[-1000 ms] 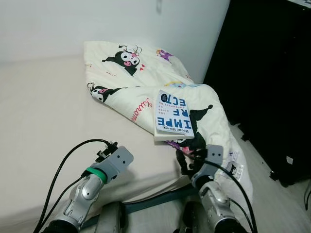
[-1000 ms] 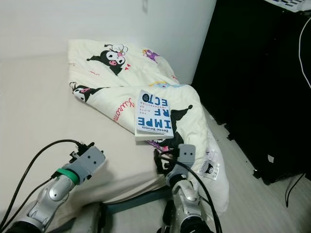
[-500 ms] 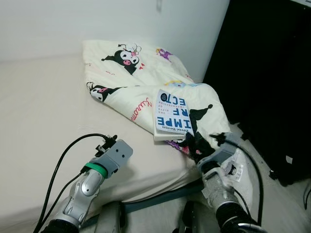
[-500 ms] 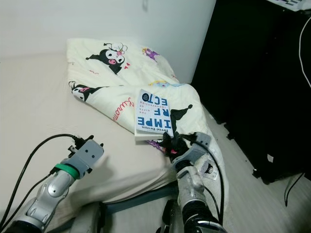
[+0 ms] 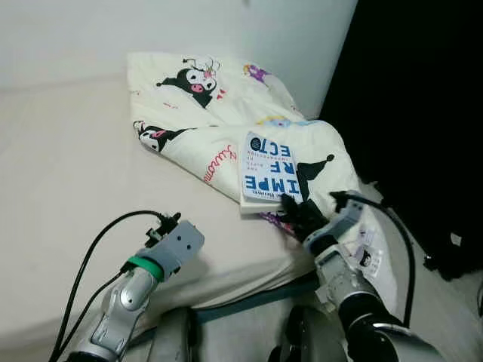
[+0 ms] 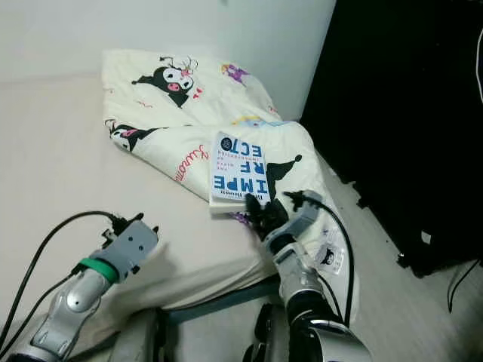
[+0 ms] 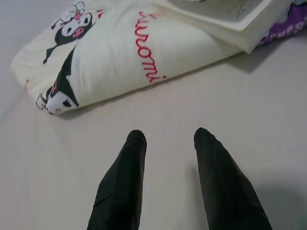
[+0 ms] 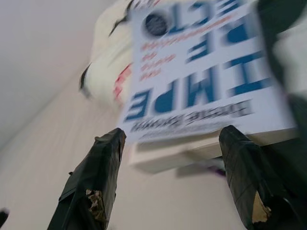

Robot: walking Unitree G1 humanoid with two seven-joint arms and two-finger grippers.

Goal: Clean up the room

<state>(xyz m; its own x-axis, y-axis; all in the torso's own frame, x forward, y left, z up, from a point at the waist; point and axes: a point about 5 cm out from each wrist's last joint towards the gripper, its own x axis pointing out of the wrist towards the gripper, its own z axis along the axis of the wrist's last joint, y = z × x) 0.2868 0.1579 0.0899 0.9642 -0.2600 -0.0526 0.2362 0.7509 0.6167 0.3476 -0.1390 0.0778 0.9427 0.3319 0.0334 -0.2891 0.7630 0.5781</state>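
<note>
A white book (image 5: pixel 269 175) with blue lettering lies on a crumpled cream blanket (image 5: pixel 226 113) printed with cartoon figures, near the bed's right edge. My right gripper (image 5: pixel 293 211) is open just short of the book's near edge; in the right wrist view its two black fingers (image 8: pixel 96 172) stand in front of the book (image 8: pixel 201 91). My left gripper (image 7: pixel 168 139) is open and hovers low over the bare sheet, with the blanket (image 7: pixel 120 62) and the book's corner (image 7: pixel 244 24) ahead of it.
The bed (image 5: pixel 68 173) has a pale beige sheet. A white wall (image 5: pixel 151 30) stands behind it. To the right are dark furniture (image 5: pixel 423 113) and a strip of pale floor (image 5: pixel 445 302). The blanket hangs over the bed's right edge.
My right gripper has moved forward and up to the book's near edge. The left arm has barely shifted. The camera has tilted a little.
</note>
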